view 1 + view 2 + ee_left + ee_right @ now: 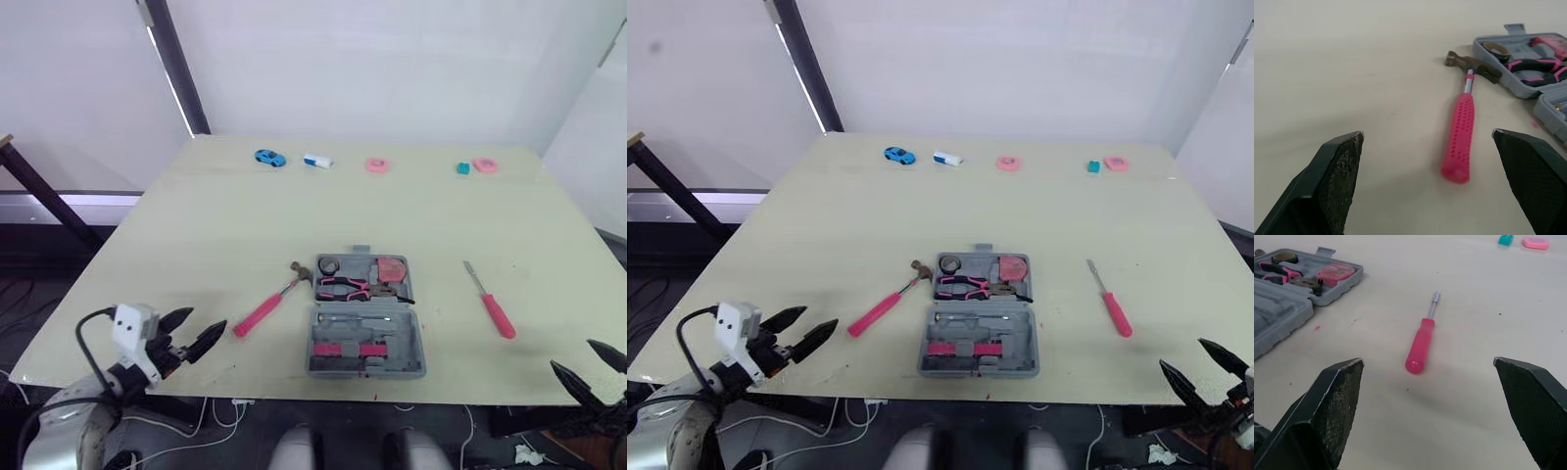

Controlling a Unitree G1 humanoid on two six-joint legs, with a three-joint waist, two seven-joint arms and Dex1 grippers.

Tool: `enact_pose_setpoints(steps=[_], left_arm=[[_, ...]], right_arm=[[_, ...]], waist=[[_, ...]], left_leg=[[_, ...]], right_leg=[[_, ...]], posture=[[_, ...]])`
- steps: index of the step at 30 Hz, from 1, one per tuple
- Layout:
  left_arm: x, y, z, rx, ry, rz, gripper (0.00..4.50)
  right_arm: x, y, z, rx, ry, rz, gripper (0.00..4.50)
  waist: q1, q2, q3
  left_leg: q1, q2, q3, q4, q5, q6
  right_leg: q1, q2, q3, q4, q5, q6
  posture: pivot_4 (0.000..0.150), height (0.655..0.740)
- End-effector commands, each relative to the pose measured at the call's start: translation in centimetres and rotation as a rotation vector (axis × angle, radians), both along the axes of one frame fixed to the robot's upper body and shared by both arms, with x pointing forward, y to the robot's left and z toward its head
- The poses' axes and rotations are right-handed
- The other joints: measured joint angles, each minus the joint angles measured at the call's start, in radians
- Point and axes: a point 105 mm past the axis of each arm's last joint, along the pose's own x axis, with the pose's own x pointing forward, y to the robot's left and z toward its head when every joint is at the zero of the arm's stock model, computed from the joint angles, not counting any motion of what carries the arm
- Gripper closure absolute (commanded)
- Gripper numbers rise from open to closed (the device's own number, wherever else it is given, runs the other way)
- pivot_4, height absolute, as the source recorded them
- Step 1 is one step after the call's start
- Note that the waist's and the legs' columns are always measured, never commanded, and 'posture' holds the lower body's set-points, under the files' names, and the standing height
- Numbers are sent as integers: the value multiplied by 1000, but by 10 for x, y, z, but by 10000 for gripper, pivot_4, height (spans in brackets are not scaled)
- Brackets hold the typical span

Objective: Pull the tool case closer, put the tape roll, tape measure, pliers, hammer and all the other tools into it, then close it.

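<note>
The grey tool case (365, 335) lies open near the table's front edge. Its far half holds the tape roll (329, 265), the pink tape measure (393, 267) and the pink-handled pliers (355, 287). A pink-handled hammer (265, 309) lies on the table just left of the case, its head by the case's corner. A pink screwdriver (493, 305) lies to the right of the case. My left gripper (194, 331) hovers open at the front left edge, pointing toward the hammer (1461, 128). My right gripper (590, 369) is open at the front right corner, facing the screwdriver (1421, 342).
Along the table's far edge sit a blue toy car (269, 158), a white and blue eraser (317, 161), two pink discs (378, 165) and a small teal block (462, 168). A dark pole (181, 69) leans behind the table's far left corner.
</note>
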Motion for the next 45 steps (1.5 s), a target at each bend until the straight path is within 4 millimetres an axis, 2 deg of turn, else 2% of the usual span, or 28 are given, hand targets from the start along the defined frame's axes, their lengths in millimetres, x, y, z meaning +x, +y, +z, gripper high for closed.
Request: enact_pose_setpoints(steps=[1, 8, 10, 13, 19, 22, 26, 33, 37, 40, 43, 45], left_arm=[[14, -15, 5, 28, -14, -72, 262], [40, -41, 6, 70, 19, -214, 262], [52, -53, 5, 80, 31, -255, 262], [63, -70, 2, 115, 39, -321, 262], [87, -82, -13, 159, 103, -344, 262], [92, -84, -18, 179, 126, -368, 262], [98, -96, -29, 189, 200, -443, 262], [106, -112, -38, 197, 225, -478, 262], [117, -110, -39, 216, 230, -404, 262], [119, -108, -39, 235, 227, -401, 262], [118, -109, -40, 238, 227, -405, 7340], [117, -109, -40, 241, 227, -403, 16885]], right_arm=[[13, 27, 26, -3, -58, 146, 0], [30, 83, 57, 29, -124, 413, 0], [33, 101, 65, 35, -136, 511, 0], [38, 118, 72, 28, -146, 590, 0], [47, 129, 74, 20, -157, 618, 0], [47, 131, 74, 14, -157, 628, 0], [50, 132, 75, 3, -163, 640, 0], [50, 133, 76, -4, -167, 637, 0], [50, 132, 76, -4, -170, 633, 0], [50, 132, 76, -6, -171, 630, 0], [51, 132, 75, -6, -174, 627, 0], [51, 132, 75, -5, -175, 626, 0]], waist=[[0, 0, 0], [1, 0, 0], [1, 0, 0], [3, -1, 1], [2, -2, 1], [-1, -2, 1], [3, -2, 1], [9, -2, 1], [13, -2, 0], [14, -2, 0], [11, -2, 0], [8, -2, 0]], left_leg=[[0, 0, 0, 0, 0, 0], [0, -2, 0, -1, 3, 5], [0, -3, 0, -2, 3, 5], [-1, -4, 0, -2, 3, 5], [-1, -4, 2, -4, 3, 5], [-1, -4, 2, -4, 3, 5], [-1, -4, 2, -5, 3, 5], [0, -5, 0, -4, 3, 5], [0, -6, -1, -3, 3, 5], [0, -6, -1, -2, 3, 6], [1, -5, -1, -1, 4, 6], [1, -5, -1, -1, 4, 6]], right_leg=[[0, 0, 0, 0, 0, 0], [0, 3, 0, 0, 0, -1], [0, 3, 0, 0, 1, -2], [1, 4, 0, -1, 2, -4], [2, 5, 0, -4, 3, -4], [2, 6, 0, -4, 3, -4], [2, 6, 0, -4, 3, -4], [5, 6, -1, -5, 3, -4], [6, 6, -1, -4, 3, -4], [6, 6, -1, -3, 1, -2], [6, 6, -1, -2, 1, -1], [6, 6, -1, -1, 1, -1]], posture=[[1500, 7395], [1500, 7395], [1500, 7395], [1500, 7395], [1500, 7395], [1500, 7395], [1500, 7395], [1500, 7395], [1500, 7395], [1500, 7395], [1500, 7395], [1500, 7395]])
